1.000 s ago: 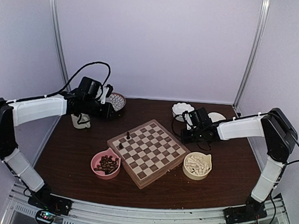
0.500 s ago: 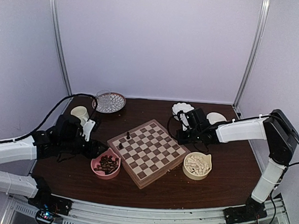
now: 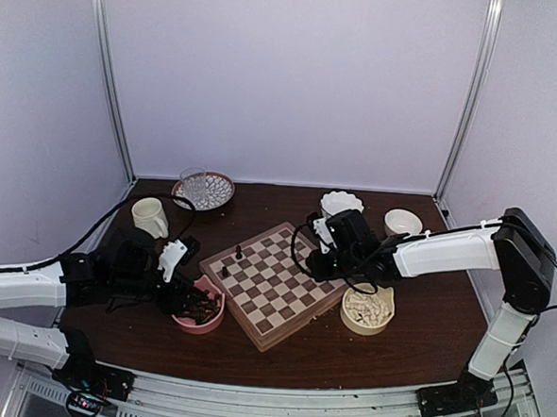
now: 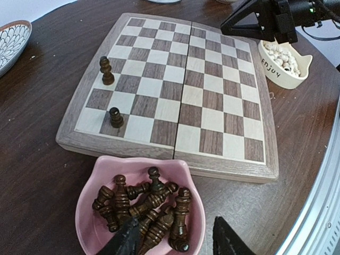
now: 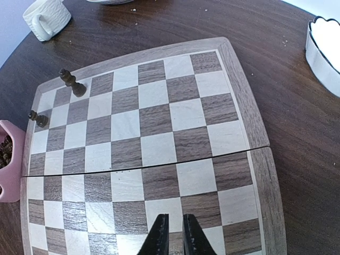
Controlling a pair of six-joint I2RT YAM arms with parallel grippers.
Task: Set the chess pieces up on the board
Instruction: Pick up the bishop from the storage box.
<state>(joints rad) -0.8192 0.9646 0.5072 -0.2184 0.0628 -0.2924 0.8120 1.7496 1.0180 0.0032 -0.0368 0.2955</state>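
— Our left hand [image 4: 175, 234] hangs apart over dark brown carved chess pieces [image 4: 154, 204] heaped in a pink bowl [image 4: 90, 180]. Our right hand [image 5: 175, 228], nearly together, hovers over the checked wooden board [image 4: 223, 169].
— They lie tangled; we may pinch two and drop one.

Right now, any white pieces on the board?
No, only two dark pieces stand on the board.

Pale lilac walls [image 3: 287, 77], metal corner posts [image 3: 113, 76], dark wood table [image 3: 421, 359].
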